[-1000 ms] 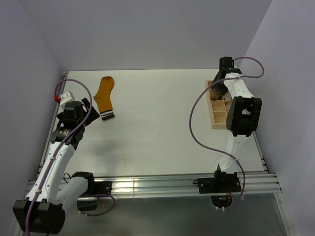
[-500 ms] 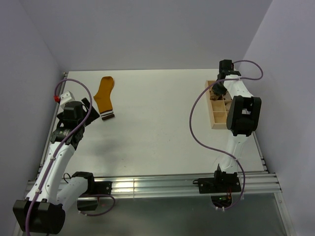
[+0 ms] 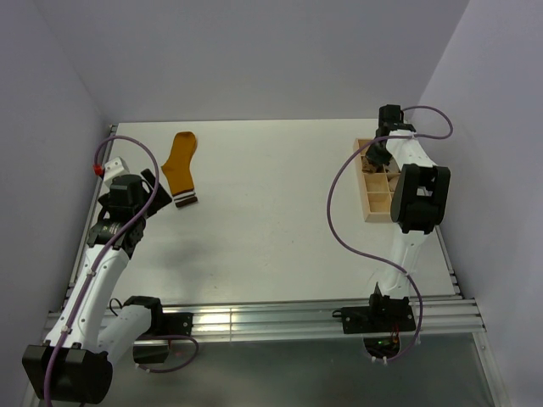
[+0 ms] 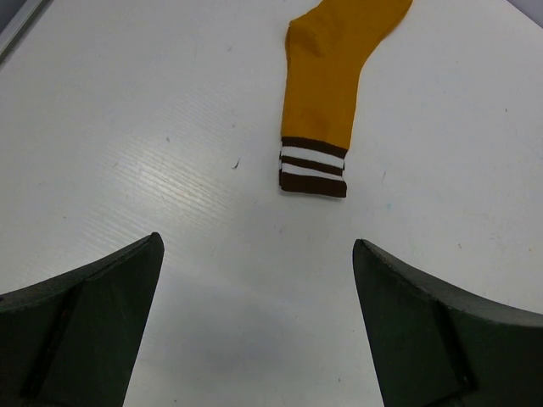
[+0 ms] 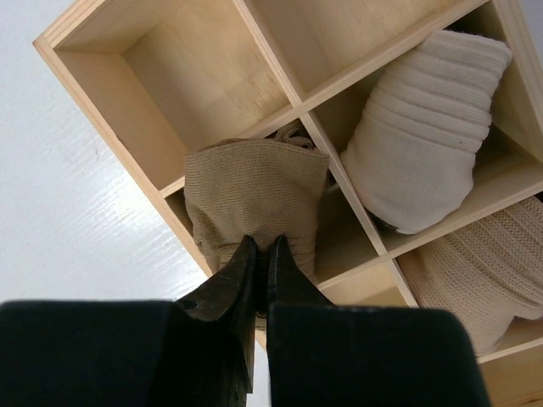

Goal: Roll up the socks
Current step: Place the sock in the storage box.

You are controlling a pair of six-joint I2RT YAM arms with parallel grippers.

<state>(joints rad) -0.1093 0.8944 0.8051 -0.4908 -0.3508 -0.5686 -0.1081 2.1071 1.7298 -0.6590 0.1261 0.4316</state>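
The mustard-orange sock (image 3: 180, 165) lies flat at the far left of the table, its striped cuff (image 4: 314, 166) towards my left gripper. My left gripper (image 4: 256, 242) hovers open just short of that cuff, with only bare table between its fingers. The tan-brown sock (image 5: 254, 191) sits bunched in a compartment of the wooden box (image 5: 93, 85). My right gripper (image 5: 261, 242) is shut, and its tips pinch the puckered near edge of that sock. In the top view the right gripper (image 3: 373, 158) reaches down into the far end of the box (image 3: 373, 208).
A cream ribbed bundle (image 5: 424, 127) fills the compartment beside the tan-brown sock, and a beige ribbed bundle (image 5: 492, 271) lies in another. The box stands along the right table edge. Purple cables loop off both arms.
My right gripper has shut on the tan-brown sock in the box, after standing partly open. The left arm and the mustard-orange sock have not moved.
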